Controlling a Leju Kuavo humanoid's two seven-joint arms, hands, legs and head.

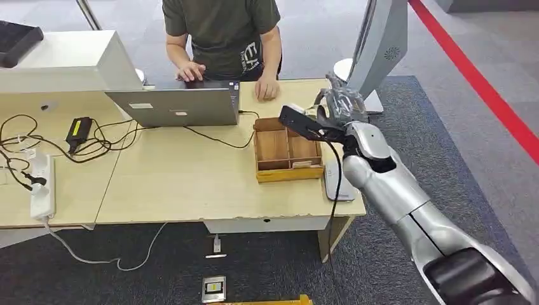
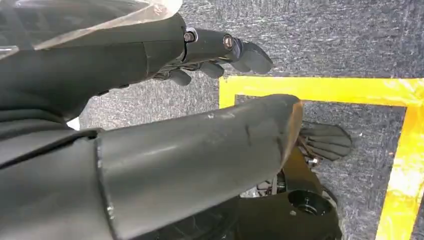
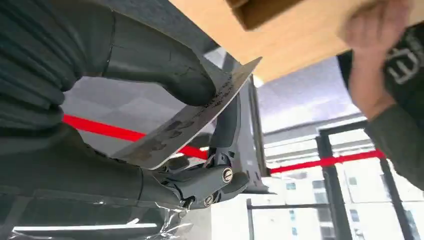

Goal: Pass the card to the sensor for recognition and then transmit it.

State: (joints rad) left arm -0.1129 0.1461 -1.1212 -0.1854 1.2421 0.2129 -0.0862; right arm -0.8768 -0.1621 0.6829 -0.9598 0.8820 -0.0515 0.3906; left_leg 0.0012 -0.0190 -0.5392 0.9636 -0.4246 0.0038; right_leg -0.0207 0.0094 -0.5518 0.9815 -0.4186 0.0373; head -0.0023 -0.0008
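The robot's right hand (image 1: 340, 105) is raised at about two o'clock of the head view, above the far right corner of the pale desk (image 1: 184, 184), its thumb and fingers clamped on a thin card (image 3: 190, 117) seen edge-on in the right wrist view. A wooden tray (image 1: 286, 152) sits just left of it, and a flat white-and-grey reader, probably the sensor, lies just right of the tray. A person (image 1: 222, 32) sits at twelve o'clock behind a laptop (image 1: 178, 105). To read cleanly, the card face likely needs to meet the sensor flat and steady, with a firm pinch. The left hand (image 2: 220, 52) hangs over carpet, fingers loosely apart, holding nothing.
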